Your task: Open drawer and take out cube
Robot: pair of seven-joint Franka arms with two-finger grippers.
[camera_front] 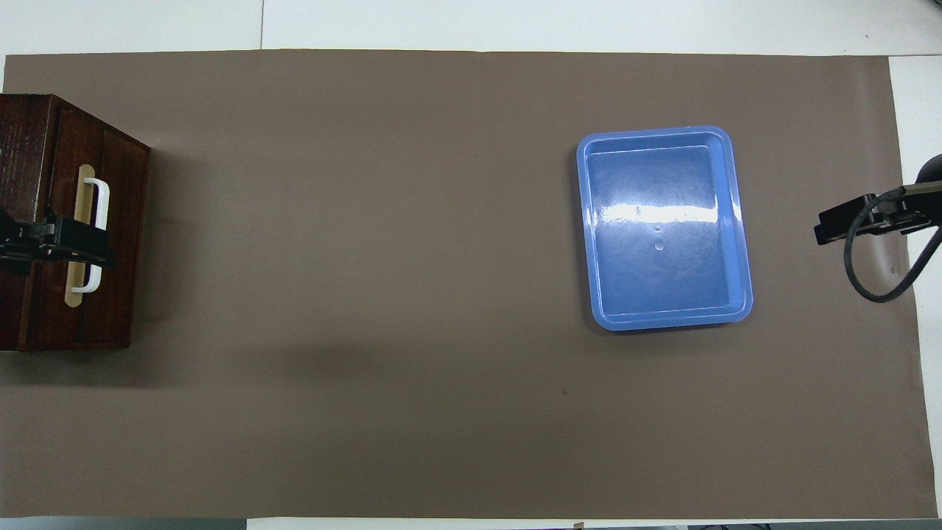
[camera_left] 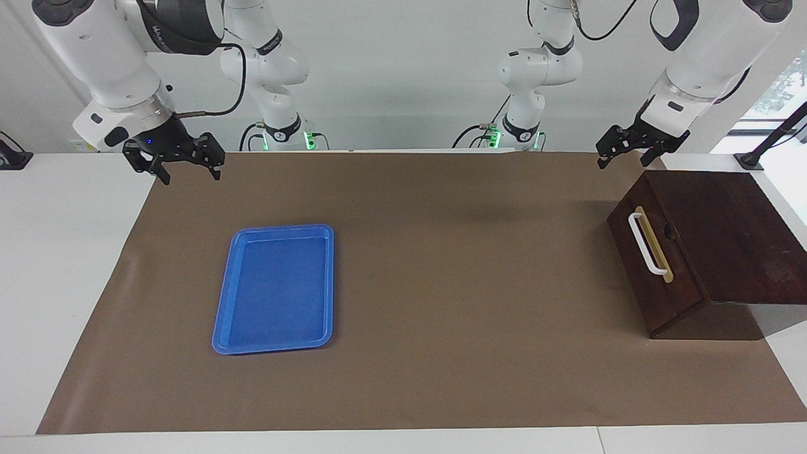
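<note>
The drawer [camera_left: 681, 277] is closed in a dark wooden box [camera_left: 737, 239] at the left arm's end of the table. Its white loop handle [camera_left: 645, 244] faces the middle of the table. The cube is hidden. My left gripper [camera_left: 621, 151] hangs open in the air high above the box's handle, touching nothing. In the overhead view the left gripper [camera_front: 88, 246] covers part of the handle [camera_front: 100, 206]. My right gripper [camera_left: 190, 171] waits open and empty, raised over the mat's edge at the right arm's end of the table.
A flat blue tray [camera_left: 272, 347] lies empty on the brown mat [camera_left: 454, 284], toward the right arm's end. The blue tray [camera_front: 666, 321] shows in the overhead view too. White tabletop borders the mat on all sides.
</note>
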